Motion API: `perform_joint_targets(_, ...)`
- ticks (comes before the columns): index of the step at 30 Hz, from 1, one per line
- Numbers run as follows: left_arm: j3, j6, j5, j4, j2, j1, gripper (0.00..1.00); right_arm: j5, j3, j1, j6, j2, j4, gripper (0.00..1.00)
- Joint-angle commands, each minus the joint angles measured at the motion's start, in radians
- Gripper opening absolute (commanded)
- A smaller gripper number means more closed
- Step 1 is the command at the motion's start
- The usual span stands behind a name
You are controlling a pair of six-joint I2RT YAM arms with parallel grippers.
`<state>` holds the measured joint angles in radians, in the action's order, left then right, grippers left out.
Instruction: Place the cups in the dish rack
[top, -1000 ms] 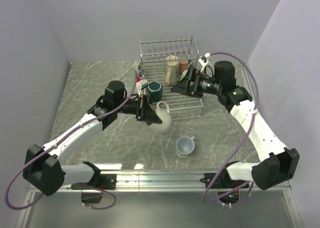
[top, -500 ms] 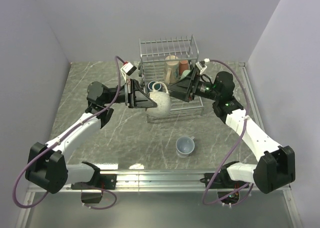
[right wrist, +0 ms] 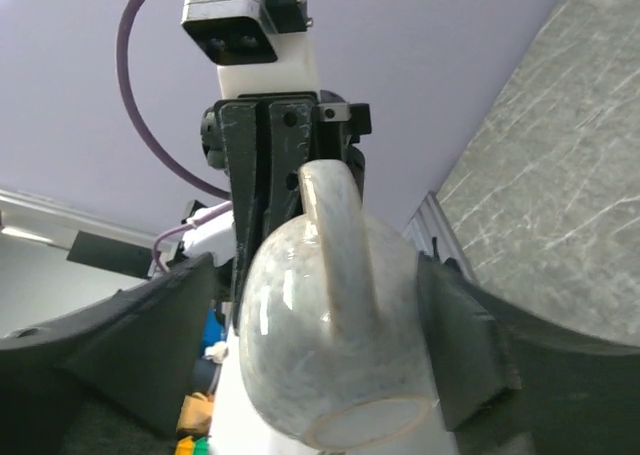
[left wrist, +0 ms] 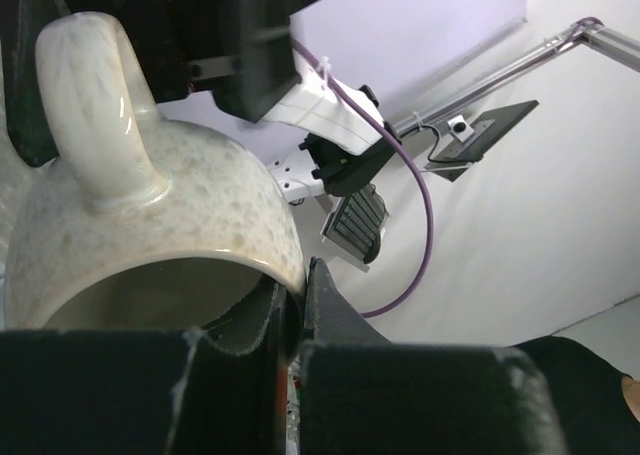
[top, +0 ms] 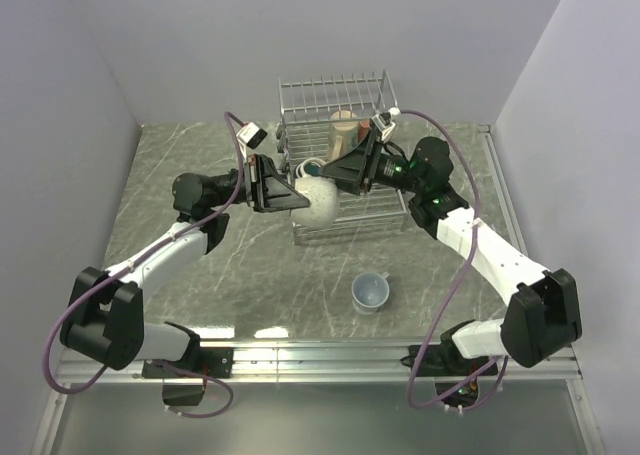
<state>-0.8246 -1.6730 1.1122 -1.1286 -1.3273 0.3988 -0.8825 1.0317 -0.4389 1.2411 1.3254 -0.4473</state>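
1. Beige speckled ceramic mug [top: 318, 203] hangs above the grey marbled table [top: 200, 175] at the front-left corner of the silver wire dish rack [top: 340, 93]. I cannot tell whether it is over the rack's grid base or just outside it.
2. Left gripper [left wrist: 290, 305] is nearly closed, pinching the mug's rim with one finger inside the mouth and one outside.
3. Mug is tipped on its side: mouth away from the rack toward the left gripper, base toward the right gripper, handle back toward the rack.
4. Right gripper [top: 330, 171] reaches out over the rack's front with its jaws spread wide. Its fingers [right wrist: 150, 345] sit either side of the mug body; pad contact cannot be told.
5. Key relation: the mug's long axis runs roughly gripper to gripper, so the right one meets it base-first.
6. Judgement: this looks like a handover. The right gripper must close before the left releases, or the mug drops onto the rack edge.
7. Tall cream painted mug [top: 343, 130] stands at the rack's back; pale blue-white mug [top: 370, 292] sits on the table well in front of the rack.
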Motion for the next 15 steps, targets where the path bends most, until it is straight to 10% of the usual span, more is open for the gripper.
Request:
perform_joint_targets(1, -0.011, -0.065, -0.092, -0.224, -0.012, -0.006, 0.00, -0.032, 0.033, -0.026, 0.035, 0.027, -0.102, 0.65)
perform_joint_targets(4, -0.011, -0.079, -0.095, -0.247, -0.027, -0.006, 0.00, -0.035, 0.042, -0.043, 0.011, 0.044, -0.091, 0.24)
perform_joint_targets(15, -0.031, -0.076, -0.057, -0.173, -0.059, -0.006, 0.00, -0.016, 0.106, -0.083, -0.002, 0.086, -0.084, 0.00)
